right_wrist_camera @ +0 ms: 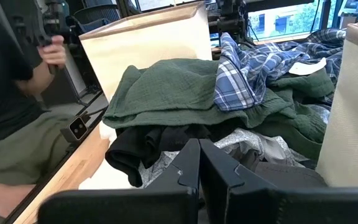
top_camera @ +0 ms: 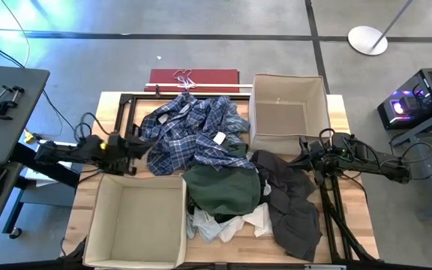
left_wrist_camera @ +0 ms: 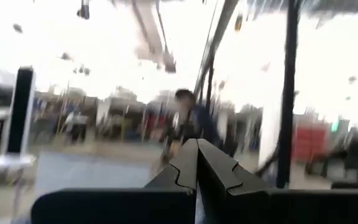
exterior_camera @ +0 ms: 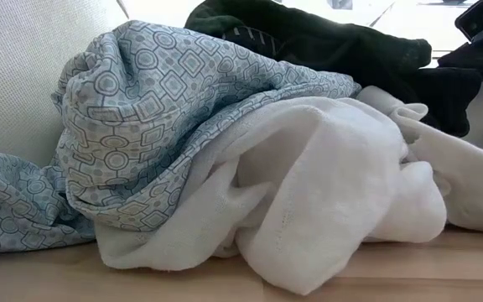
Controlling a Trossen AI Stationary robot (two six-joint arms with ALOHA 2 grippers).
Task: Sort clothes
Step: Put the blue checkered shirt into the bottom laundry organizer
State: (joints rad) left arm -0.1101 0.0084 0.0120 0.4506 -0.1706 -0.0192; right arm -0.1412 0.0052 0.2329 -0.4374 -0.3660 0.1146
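Note:
The clothes lie in a heap at the table's middle: a navy-white plaid shirt [top_camera: 193,131] at the far side, a dark green top [top_camera: 222,187] below it, and a charcoal grey piece [top_camera: 291,214] toward the right. At the near edge lie a light blue patterned shirt [exterior_camera: 158,109] and small white pieces [exterior_camera: 325,184]. My left gripper [top_camera: 137,145] is shut at the plaid shirt's left edge and points up into the room [left_wrist_camera: 197,168]. My right gripper [right_wrist_camera: 199,165] is shut just right of the heap [top_camera: 306,159], above the dark cloth.
One beige fabric box [top_camera: 136,221] stands near left, another [top_camera: 287,112] far right. A red flat piece [top_camera: 193,77] and a black frame [top_camera: 130,112] lie at the far edge. A person [right_wrist_camera: 17,93] sits beyond the table's near side.

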